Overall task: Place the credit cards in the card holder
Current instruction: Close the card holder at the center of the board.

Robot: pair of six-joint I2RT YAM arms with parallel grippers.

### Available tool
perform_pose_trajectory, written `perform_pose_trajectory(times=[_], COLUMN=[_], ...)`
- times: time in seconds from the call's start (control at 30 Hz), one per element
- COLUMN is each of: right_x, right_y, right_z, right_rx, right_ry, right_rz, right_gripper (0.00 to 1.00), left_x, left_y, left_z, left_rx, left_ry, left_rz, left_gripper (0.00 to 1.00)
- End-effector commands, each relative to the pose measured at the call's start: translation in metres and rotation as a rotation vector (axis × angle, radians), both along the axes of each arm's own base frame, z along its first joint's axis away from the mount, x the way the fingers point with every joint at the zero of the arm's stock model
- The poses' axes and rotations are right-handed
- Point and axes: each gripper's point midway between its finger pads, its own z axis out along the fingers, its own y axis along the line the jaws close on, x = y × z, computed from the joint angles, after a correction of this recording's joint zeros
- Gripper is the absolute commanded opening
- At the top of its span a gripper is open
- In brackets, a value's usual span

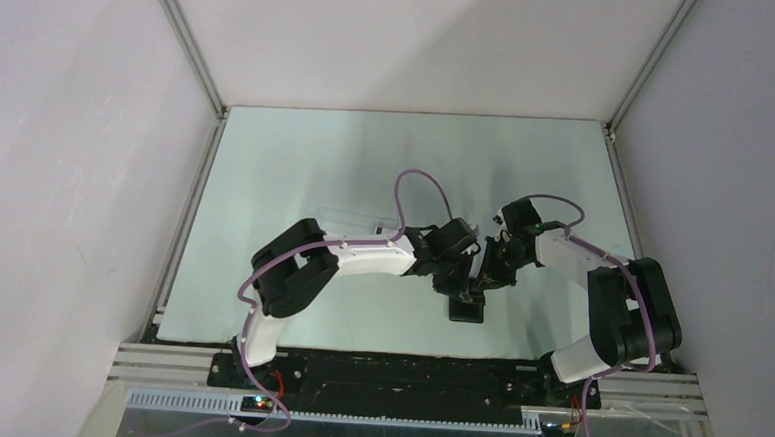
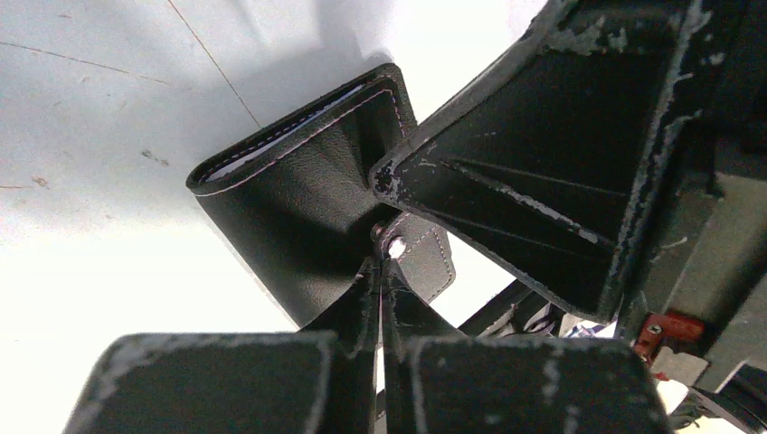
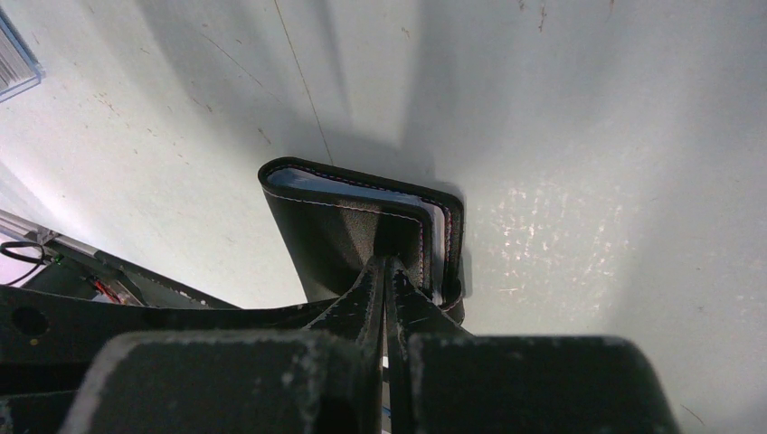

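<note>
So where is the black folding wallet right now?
Top view: the black folding wallet is central, toward the near edge of the table, pinched by the left hand and right hand.

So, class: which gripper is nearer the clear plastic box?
Left. The left gripper is to the right of the clear plastic box; the right gripper is just beyond it, farther right. Both pinch the card holder.

Bright light from above washes the bench (image 2: 81, 298) nearly white in the left wrist view; soft grey shadows cross it elsewhere, and the right tool (image 3: 384, 267) blurs close up.
</note>
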Motion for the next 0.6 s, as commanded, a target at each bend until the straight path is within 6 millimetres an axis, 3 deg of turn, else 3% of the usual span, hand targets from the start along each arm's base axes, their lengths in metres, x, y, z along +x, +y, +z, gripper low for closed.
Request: perform_pose_trajectory(times=[0.0, 0.23, 0.57], right_x=[0.011, 0.014, 0.001], right_y=[0.002, 0.001, -0.002], right_z=[0.012, 0.046, 0.049], right_rx=[-0.002, 0.025, 0.007], right_ry=[-0.054, -0.149, -0.135], right_rz=[0.003, 0.003, 0.03], right_gripper=[0.0, 0.1, 0.06], left_x=[-0.002, 0.0, 0.011], left_y=[-0.002, 0.002, 0.005], left_z=[-0.005, -0.009, 0.001], left_rx=[0.009, 0.024, 0.01], left_ry=[0.003, 0.001, -0.022], left_rz=[-0.001, 0.015, 0.035], left_gripper=[0.0, 0.0, 0.0])
